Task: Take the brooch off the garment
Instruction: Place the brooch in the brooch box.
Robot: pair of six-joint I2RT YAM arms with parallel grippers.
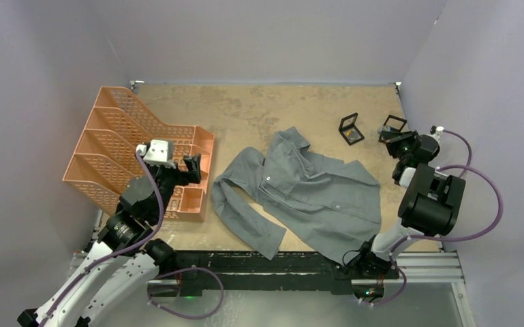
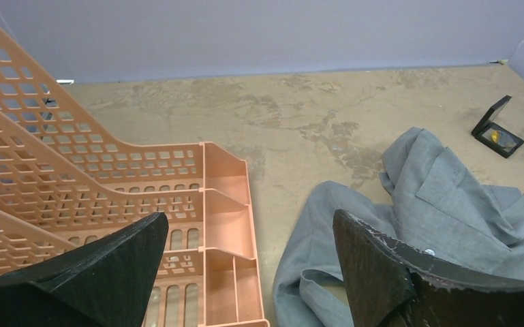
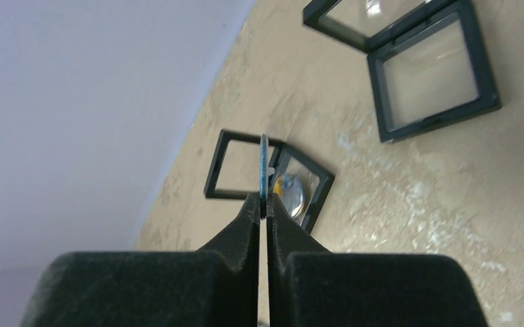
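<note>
Right gripper (image 3: 266, 203) is clamped on the brooch (image 3: 264, 160), a thin blue disc held edge-on above the desk (image 3: 409, 204). Two open black cases (image 3: 429, 82) lie just beyond it. Left gripper (image 2: 245, 228) stands wide and empty, with the orange rack (image 2: 225, 204) to its left and the shirt (image 2: 450, 197) to its right.

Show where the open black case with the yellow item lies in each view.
Top external: case right of centre, beyond the garment.
Left wrist: case near right edge.
Right wrist: case central, behind the brooch in the right gripper.
Shared landmark: second black case beside it.
</note>
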